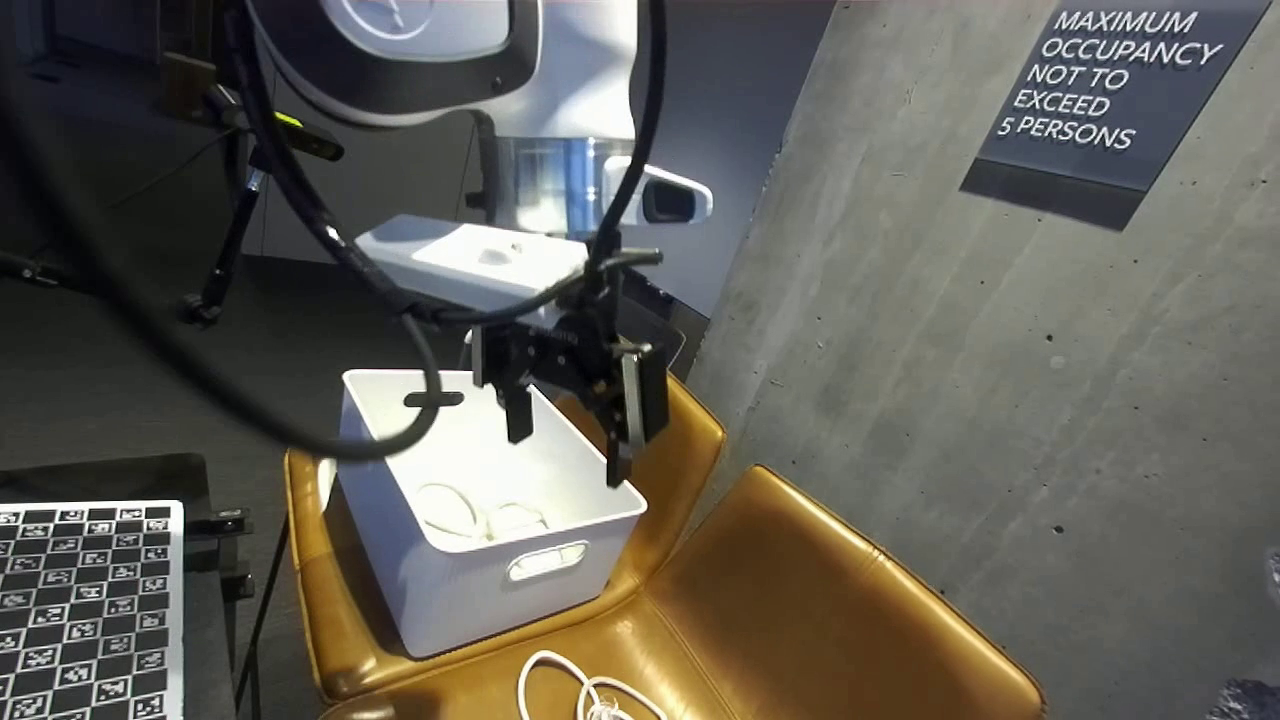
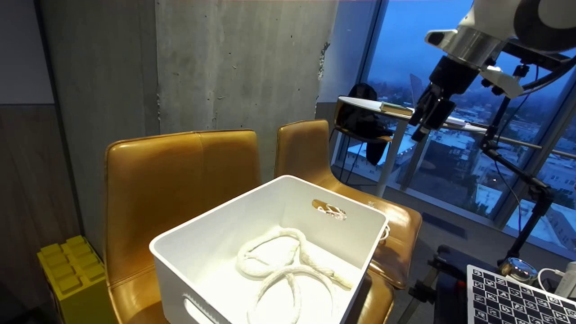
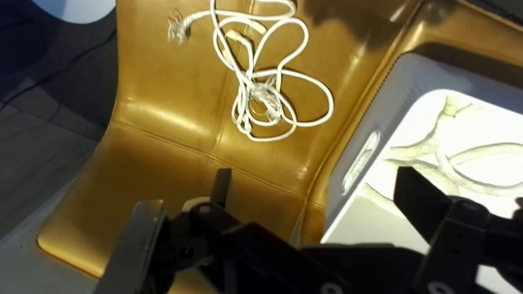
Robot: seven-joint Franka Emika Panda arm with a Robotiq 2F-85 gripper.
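My gripper (image 1: 567, 452) is open and empty, in the air above one edge of a white bin (image 1: 480, 600). In the wrist view its fingers (image 3: 314, 175) stand wide apart, one over the bin (image 3: 380, 110) and one over a tan chair (image 3: 175, 163). A thick pale rope (image 2: 245, 256) lies looped on the bin floor and also shows in the wrist view (image 3: 490, 190). A tangled white cord (image 3: 265, 98) with frayed ends lies on the chair outside the bin. Part of this cord shows at the bottom of an exterior view (image 1: 600, 700).
The bin stands on a second tan chair (image 2: 180, 189). A concrete wall (image 1: 950, 350) rises behind the chairs. A checkered board (image 1: 90, 610) lies on a dark stand beside the bin. A black cable (image 1: 200, 370) loops from the arm. A yellow block (image 2: 76, 279) stands on the floor.
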